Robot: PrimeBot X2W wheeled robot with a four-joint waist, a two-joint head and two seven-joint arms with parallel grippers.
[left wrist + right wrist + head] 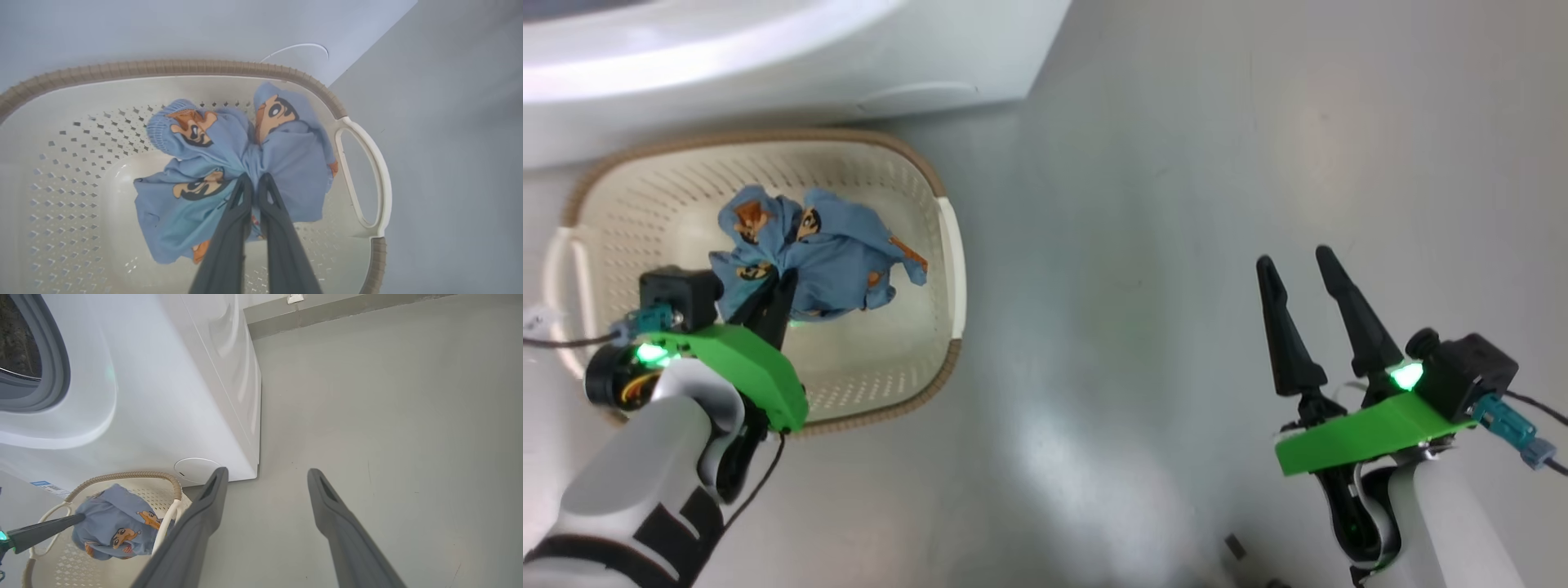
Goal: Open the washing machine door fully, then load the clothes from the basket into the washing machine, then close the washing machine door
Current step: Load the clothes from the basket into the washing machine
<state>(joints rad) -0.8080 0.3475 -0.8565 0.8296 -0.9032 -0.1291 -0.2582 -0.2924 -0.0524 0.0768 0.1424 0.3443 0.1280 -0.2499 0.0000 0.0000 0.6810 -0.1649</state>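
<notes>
Here, left tool (pixel 254 177) pinching clothes (pixel 296 163) — blue label (pixel 45 485) unreadable

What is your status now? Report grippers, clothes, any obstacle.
Left gripper shut on the clothes, over the basket. Right gripper open, empty, above the floor. No obstacle seen.

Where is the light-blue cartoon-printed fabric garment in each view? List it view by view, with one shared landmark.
Head view: light-blue cartoon-printed fabric garment upper left, in the cream perforated plastic basket, pinched by the left hand.
Left wrist view: garment at centre.
Right wrist view: garment at lower left.
Shared landmark: the basket's brown woven-look rim.
</notes>
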